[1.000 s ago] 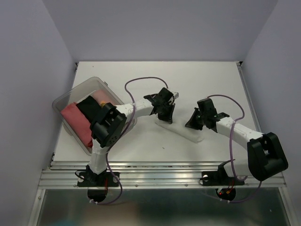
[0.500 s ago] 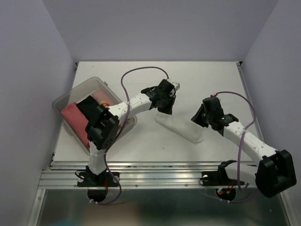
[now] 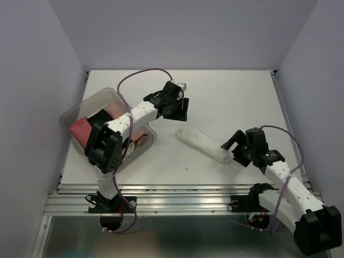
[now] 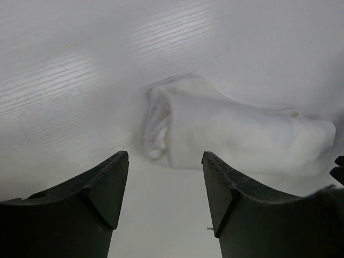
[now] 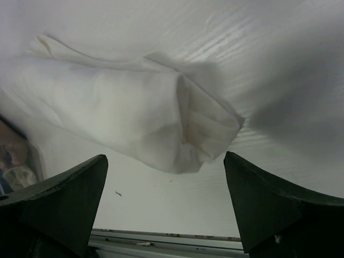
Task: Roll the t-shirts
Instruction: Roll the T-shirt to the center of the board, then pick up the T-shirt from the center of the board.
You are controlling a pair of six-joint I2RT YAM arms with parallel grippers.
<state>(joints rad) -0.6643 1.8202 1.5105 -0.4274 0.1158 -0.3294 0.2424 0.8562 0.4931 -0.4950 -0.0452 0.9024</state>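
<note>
- Rolled white t-shirt (image 3: 206, 145) on the table (image 3: 236, 97), right of centre; a tight bundle lying diagonally, far end pointing up-left, near end pointing down-right.
- Gripped by neither hand.
- Left hand (image 3: 180, 107) up and left of the roll's far end, apart from it. Fingers spread, nothing between them.
- From the left wrist: far end of the roll in plain sight beyond the two dark fingers (image 4: 102, 193), folded layers showing at its mouth, a strip of table between one fingertip and cloth.
- Right hand (image 3: 232, 148) just beside the roll's near end, low over the table. Fingers spread wide, holding nothing.
- From the right wrist: near end of the roll facing the camera, stacked cloth edges visible, a loose corner trailing off toward the upper left; table showing between fingertips and cloth.
- Clear plastic tub (image 3: 75, 112) at the left side of the table, well apart from the roll, left arm reaching across above it.
- Inside the tub: salmon-pink t-shirt (image 3: 79, 129) against the left wall, black t-shirt (image 3: 99, 118) next to it, both partly hidden by the arm.
- Scrap of paler cloth at the tub's right corner; too small to tell more.
</note>
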